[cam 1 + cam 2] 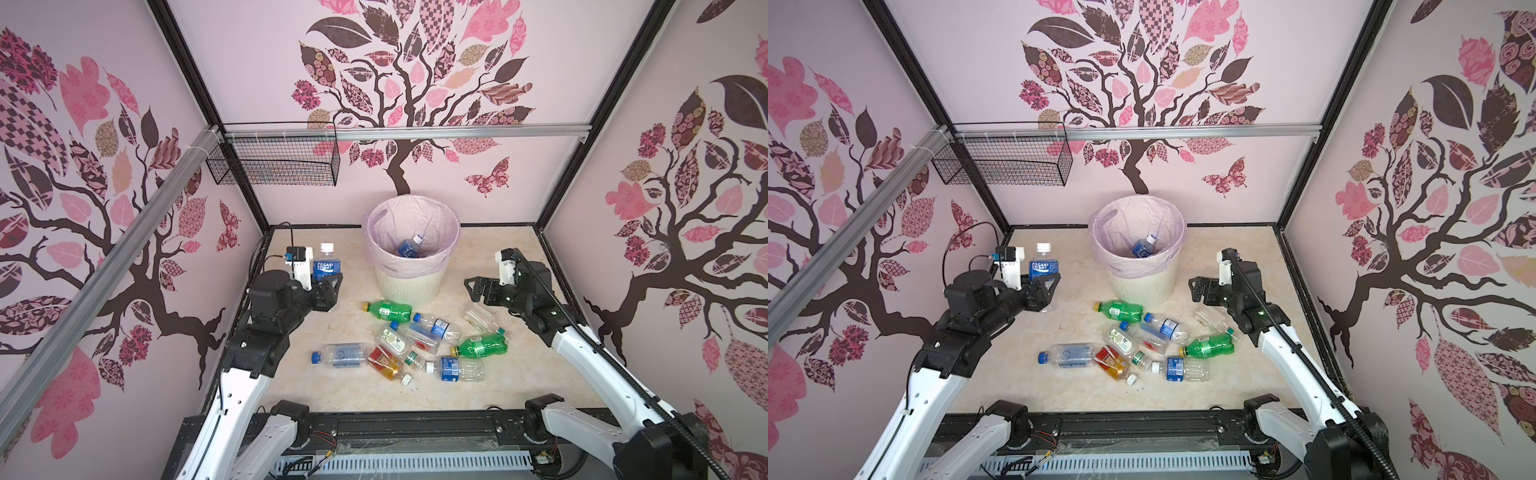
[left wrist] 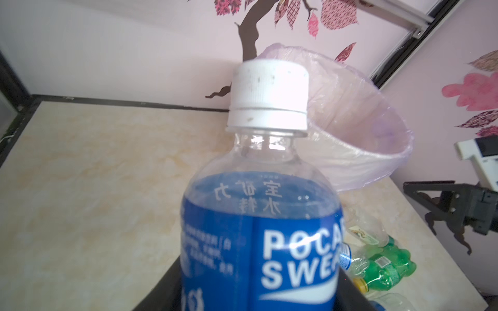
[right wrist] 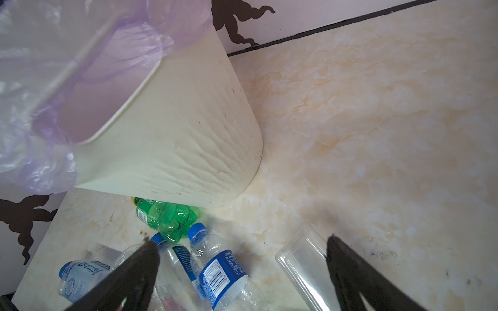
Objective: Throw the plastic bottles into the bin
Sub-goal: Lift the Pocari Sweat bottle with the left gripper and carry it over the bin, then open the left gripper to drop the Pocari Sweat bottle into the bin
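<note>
One clear plastic bottle with white cap and blue label (image 1: 326, 266) stands clamped between the left gripper (image 1: 328, 291) fingers. It should clear the rim of the round cream ribbed bin (image 1: 399, 286) beside those fingers before they let go. One blue-labelled bottle (image 1: 409, 248) lies inside. Roughly ten loose bottles (image 1: 457, 369), two of them green, lie near the right gripper (image 1: 473, 289), whose fingers are spread and empty.

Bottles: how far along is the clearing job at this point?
Done: one blue-labelled bottle lies in the bin. In hand: the left gripper is shut on an upright Pocari Sweat bottle, beside the bin and not yet over it. The right gripper is open and empty. Left: roughly ten bottles lie piled on the table. The job has barely started.
</note>
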Motion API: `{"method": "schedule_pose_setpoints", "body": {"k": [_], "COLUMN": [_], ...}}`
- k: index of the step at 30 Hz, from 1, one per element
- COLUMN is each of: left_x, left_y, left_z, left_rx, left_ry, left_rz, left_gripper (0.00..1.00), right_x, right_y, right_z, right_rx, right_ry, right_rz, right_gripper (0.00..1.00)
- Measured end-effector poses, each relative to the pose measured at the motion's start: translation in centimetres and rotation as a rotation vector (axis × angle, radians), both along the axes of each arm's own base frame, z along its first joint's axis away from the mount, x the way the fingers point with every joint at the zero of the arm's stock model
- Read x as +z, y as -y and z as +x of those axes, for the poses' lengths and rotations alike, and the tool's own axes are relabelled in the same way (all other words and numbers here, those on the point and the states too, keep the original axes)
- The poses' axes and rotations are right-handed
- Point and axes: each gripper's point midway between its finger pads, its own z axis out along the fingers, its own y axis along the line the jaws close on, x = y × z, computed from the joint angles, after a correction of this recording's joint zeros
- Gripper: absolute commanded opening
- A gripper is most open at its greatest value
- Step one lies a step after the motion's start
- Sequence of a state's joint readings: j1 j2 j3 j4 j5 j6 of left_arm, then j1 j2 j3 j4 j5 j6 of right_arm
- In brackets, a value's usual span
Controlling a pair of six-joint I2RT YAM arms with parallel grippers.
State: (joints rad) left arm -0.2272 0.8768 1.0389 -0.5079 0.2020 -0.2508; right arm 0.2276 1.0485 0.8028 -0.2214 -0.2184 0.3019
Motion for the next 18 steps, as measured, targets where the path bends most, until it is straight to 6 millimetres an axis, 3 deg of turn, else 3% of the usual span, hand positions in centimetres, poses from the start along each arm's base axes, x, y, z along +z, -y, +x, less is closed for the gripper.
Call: {"method": "schedule_pose_setpoints", "body": {"k": [5, 6, 8, 10, 13, 15, 18], "left_x": [8.4, 10.0, 12.2, 12.9, 11.6, 10.2, 9.1], "left_y": [3.9, 4.9, 7.3, 9.4, 11.1, 10.9, 9.1], "left_z": [7.2, 8.6, 11.1, 13.0, 14.3, 14.4, 13.2], "left_rx": [-0.083, -0.101, -0.141, -0.165, -0.177, -0.154, -0.103], "left_ry": [0.102, 0.125, 0.155, 0.151, 0.113, 0.078, 0.059], "left_rz": [-0.091, -0.108, -0.137, -0.148, -0.129, -0.111, -0.076], "left_gripper": [0.55, 0.58, 0.75, 0.85, 0.94, 0.96, 0.97], "right_x": [-0.3, -0.5, -0.8, -1.1, -2.0, -2.5, -3.2], "right_y": [0.0, 0.0, 0.1, 0.3, 0.9, 1.3, 1.8], "right_z": [-0.2, -0.2, -0.4, -0.6, -0.9, -1.2, -1.5], "right_rx": [-0.004, -0.005, -0.009, -0.017, -0.042, -0.059, -0.083], "right_ry": [-0.009, -0.015, -0.031, -0.047, -0.083, -0.107, -0.137], "right_rz": [0.008, 0.008, 0.004, -0.003, -0.026, -0.041, -0.054], "right_gripper": [0.99, 0.99, 0.99, 0.99, 0.99, 1.0, 0.99]}}
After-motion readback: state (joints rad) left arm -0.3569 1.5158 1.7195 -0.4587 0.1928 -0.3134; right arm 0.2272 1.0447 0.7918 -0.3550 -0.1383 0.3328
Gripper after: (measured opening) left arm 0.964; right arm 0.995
